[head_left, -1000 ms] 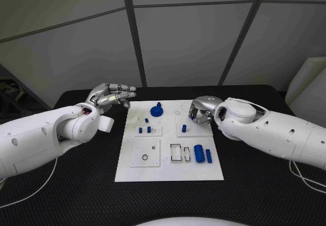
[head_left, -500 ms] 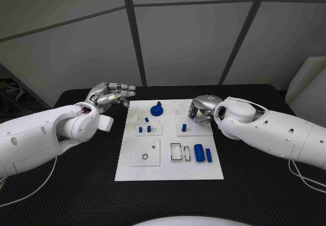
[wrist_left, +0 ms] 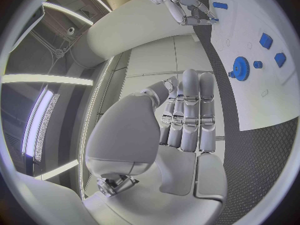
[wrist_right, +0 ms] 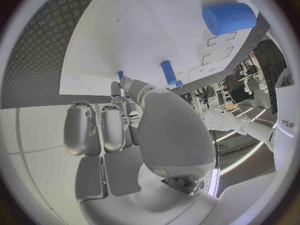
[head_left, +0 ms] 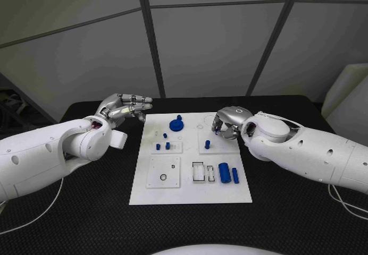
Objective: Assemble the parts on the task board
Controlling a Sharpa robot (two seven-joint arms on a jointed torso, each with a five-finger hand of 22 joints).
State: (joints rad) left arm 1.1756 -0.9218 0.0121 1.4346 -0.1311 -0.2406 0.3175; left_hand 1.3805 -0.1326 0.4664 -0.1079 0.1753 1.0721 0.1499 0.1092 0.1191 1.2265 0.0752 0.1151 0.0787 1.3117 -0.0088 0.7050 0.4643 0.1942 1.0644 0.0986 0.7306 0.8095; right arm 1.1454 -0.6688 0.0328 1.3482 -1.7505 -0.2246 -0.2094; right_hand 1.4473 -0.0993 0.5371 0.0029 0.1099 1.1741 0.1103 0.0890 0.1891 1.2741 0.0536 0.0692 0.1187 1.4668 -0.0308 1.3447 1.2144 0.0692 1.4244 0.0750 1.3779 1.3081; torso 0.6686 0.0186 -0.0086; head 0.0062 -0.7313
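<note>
Since a second ago the right arm has edged slightly toward the board's middle, while the left arm and the parts lie as they did. The black table (head_left: 92,212) carries the white task board (head_left: 192,159), which lies between the two hands. The left hand (head_left: 123,109) hovers just off the board's far left corner, fingers held side by side and curled inward, holding nothing. The right hand (head_left: 227,125) hangs over the board's far right part, fingers bent down toward the plate; they pinch a small blue peg. A blue gear-shaped part (head_left: 177,126) stands between the hands. The large blue cylinder (head_left: 225,172) lies nearer the robot than the right hand, and another small blue peg (head_left: 207,143) stands just beside its fingertips.
</note>
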